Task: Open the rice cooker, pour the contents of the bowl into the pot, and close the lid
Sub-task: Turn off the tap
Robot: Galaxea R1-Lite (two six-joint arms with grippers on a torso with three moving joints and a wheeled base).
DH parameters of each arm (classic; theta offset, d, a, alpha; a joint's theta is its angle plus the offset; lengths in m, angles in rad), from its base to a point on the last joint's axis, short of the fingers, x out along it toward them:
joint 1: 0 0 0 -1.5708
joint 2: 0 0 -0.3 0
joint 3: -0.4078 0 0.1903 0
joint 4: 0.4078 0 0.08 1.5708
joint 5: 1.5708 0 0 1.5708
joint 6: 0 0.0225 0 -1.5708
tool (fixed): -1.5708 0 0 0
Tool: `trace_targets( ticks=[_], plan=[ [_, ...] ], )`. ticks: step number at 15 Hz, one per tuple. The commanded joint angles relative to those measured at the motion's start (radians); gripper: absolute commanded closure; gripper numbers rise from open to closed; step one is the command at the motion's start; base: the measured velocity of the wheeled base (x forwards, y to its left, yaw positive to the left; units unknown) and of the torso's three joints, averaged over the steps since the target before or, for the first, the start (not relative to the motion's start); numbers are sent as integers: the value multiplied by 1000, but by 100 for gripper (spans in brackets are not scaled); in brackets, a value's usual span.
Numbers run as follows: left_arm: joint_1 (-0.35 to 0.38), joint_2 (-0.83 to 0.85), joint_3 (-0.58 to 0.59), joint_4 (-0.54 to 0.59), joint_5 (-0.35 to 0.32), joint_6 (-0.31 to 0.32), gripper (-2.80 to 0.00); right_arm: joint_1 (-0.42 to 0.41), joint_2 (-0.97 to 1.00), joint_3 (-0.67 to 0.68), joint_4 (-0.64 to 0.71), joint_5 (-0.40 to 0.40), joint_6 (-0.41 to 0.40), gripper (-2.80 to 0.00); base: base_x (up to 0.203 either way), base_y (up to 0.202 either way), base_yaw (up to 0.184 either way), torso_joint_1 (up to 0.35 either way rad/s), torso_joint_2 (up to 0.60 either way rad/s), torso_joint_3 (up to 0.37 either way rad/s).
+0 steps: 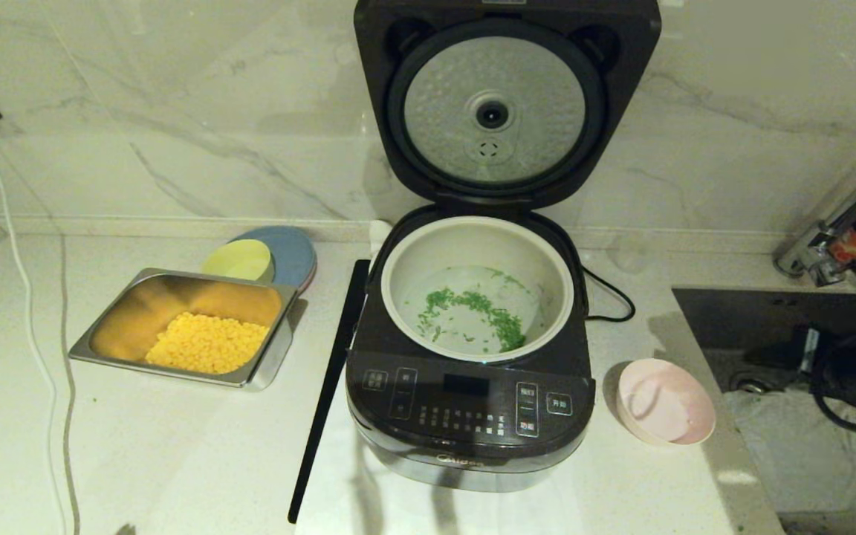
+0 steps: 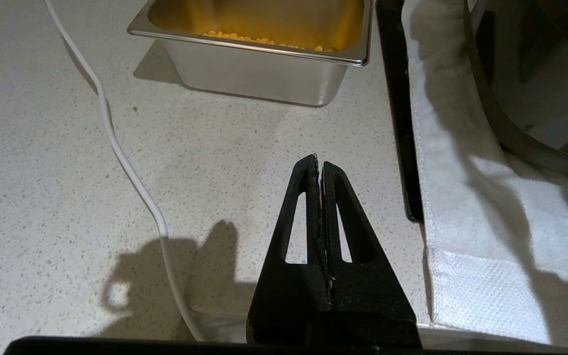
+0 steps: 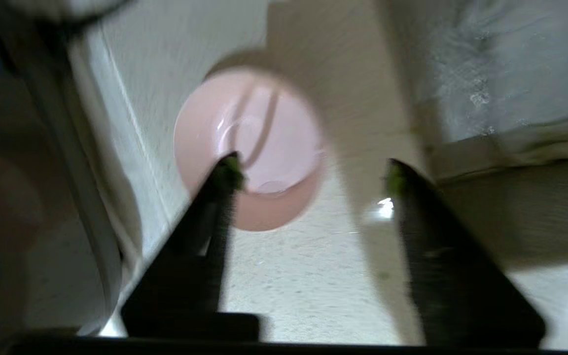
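The black rice cooker stands in the middle of the counter, its lid swung upright and showing the dimpled silver disc. The cream pot holds the chopped green contents, scattered over its bottom. To the cooker's right the pink bowl sits upright and empty on the counter. My right gripper is open and holds nothing. It hovers by the sink, to the right of the bowl, and green bits stick to its fingertips. My left gripper is shut and empty, low over the counter left of the cooker.
A steel tray of yellow corn stands left of the cooker, with a small yellow bowl and a blue plate behind it. A white cable runs down the far left. A sink lies at the right. The cooker rests on a white cloth.
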Motion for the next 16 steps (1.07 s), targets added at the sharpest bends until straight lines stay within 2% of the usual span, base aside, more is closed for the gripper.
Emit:
trace_targets(
  ticks=[1, 4, 7, 11, 16],
  plan=[
    [0, -1, 9, -1, 0, 0, 0, -75, -62, -11, 10, -6, -20, 0, 0, 0, 0, 0, 0, 0],
    [0, -1, 9, -1, 0, -1, 0, -172, -28, -12, -6, -80, -69, 0, 0, 0, 0, 0, 0, 0],
    [0, -1, 9, -1, 0, 1, 0, -249, 69, -3, -106, -184, -102, 0, 0, 0, 0, 0, 0, 0],
    [0, -1, 9, -1, 0, 0, 0, -267, 152, 12, -220, -243, -102, 0, 0, 0, 0, 0, 0, 0],
    [0, -1, 9, -1, 0, 1, 0, -263, 258, 16, -429, -437, -106, 0, 0, 0, 0, 0, 0, 0]
  ],
)
